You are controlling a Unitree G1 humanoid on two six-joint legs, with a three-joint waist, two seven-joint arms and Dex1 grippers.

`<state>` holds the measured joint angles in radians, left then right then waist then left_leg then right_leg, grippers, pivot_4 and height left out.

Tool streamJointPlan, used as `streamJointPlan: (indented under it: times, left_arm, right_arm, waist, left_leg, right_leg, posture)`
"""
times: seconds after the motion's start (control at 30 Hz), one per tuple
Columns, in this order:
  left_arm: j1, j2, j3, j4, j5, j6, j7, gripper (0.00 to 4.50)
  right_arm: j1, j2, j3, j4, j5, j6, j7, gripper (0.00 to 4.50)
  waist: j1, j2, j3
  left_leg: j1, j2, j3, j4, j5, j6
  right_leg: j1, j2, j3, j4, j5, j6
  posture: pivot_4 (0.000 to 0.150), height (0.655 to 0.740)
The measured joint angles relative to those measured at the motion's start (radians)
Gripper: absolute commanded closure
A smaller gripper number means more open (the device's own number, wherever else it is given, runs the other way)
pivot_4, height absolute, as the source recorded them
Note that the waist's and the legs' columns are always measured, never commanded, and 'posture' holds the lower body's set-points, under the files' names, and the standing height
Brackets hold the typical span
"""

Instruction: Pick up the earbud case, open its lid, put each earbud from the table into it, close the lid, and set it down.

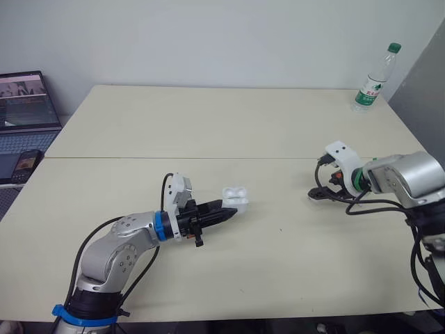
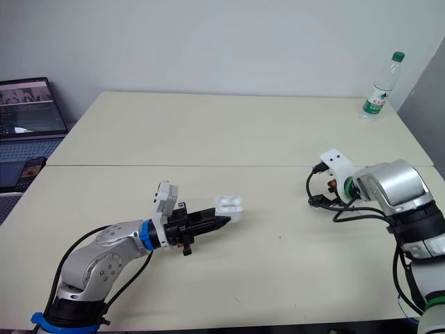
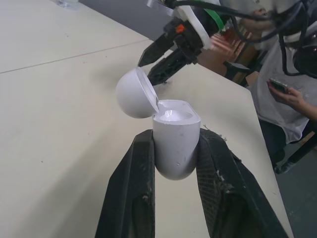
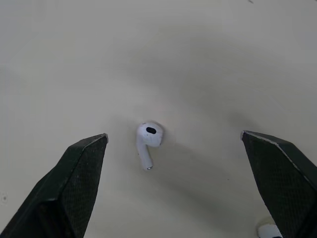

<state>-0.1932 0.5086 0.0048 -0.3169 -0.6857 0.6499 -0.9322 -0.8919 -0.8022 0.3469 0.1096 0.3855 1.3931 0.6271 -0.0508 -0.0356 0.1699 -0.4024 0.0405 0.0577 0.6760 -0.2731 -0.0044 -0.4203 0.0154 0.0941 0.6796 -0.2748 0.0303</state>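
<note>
Pinching lid-open white plastic earbud case [image 3: 173, 148] in left gripper [image 1: 227, 212] (earbuds not yet in); hovering spread right gripper [image 4: 173, 134] over white stemmed earbud [image 4: 147, 144].

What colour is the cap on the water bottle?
Green. The bottle cap shows best in the left eye view.

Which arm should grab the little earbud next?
The right. The right gripper is open, straddling an earbud that lies on the table. The left gripper is busy, shut on the earbud case, whose lid is open.
</note>
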Motion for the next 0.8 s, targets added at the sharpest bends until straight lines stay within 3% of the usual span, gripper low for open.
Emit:
streamJointPlan:
  times: [0.17,0.43,0.8]
  left_arm:
    - [-0.009,-0.006,-0.004,0.002,0.001,-0.003,0.006,3.74]
    - [0.008,-0.008,-0.015,0.001,0.002,-0.007,0.018,3.74]
    - [0.014,-0.048,-0.038,0.001,0.007,-0.026,0.049,3.74]
  right_arm:
    - [-0.062,0.057,0.074,0.103,-0.034,0.083,-0.008,0.0]
    - [-0.109,0.057,0.145,0.115,-0.052,0.171,-0.008,0.0]
    - [-0.151,0.124,0.139,0.15,-0.077,0.201,-0.046,0.0]
  waist:
    - [0.0,0.0,0.0]
    - [0.0,0.0,0.0]
    - [-0.001,0.0,0.0]
  left_leg:
    - [-0.001,-0.001,0.0,0.0,0.0,0.0]
    - [-0.003,-0.001,-0.001,0.0,0.0,0.0]
    - [-0.003,-0.001,-0.001,0.0,0.0,0.0]
  right_leg:
    - [-0.001,0.0,0.0,0.0,0.0,0.0]
    - [-0.002,-0.001,-0.001,0.0,0.0,0.0]
    - [-0.002,-0.001,-0.002,0.0,0.0,0.0]
  posture:
    - [0.15,0.74]
    - [0.15,0.74]
    - [0.15,0.74]
